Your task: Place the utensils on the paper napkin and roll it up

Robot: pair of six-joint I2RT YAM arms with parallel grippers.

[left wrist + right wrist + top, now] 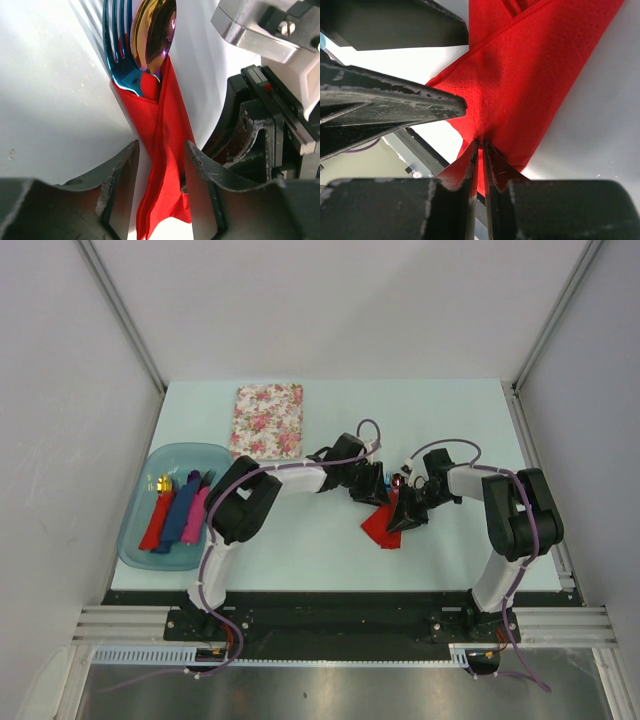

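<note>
Right gripper (480, 150) pinches the red paper napkin (530, 75) tight at its edge. Left gripper (162, 145) straddles the roll, unclenched. Fork (117, 55) and spoon (152, 35) heads poke out mid-table (450, 420), pointing toward the far edge.

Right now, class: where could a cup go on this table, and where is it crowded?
Bare: the far right, between the floral pad and the table edge; near strip between left arm and right arm. Crowded: around the red napkin.

Pale mint table (300, 560) enclosed by plain white walls (330, 300). Aluminium rail (120, 625) along near edge. Illumination even.
</note>
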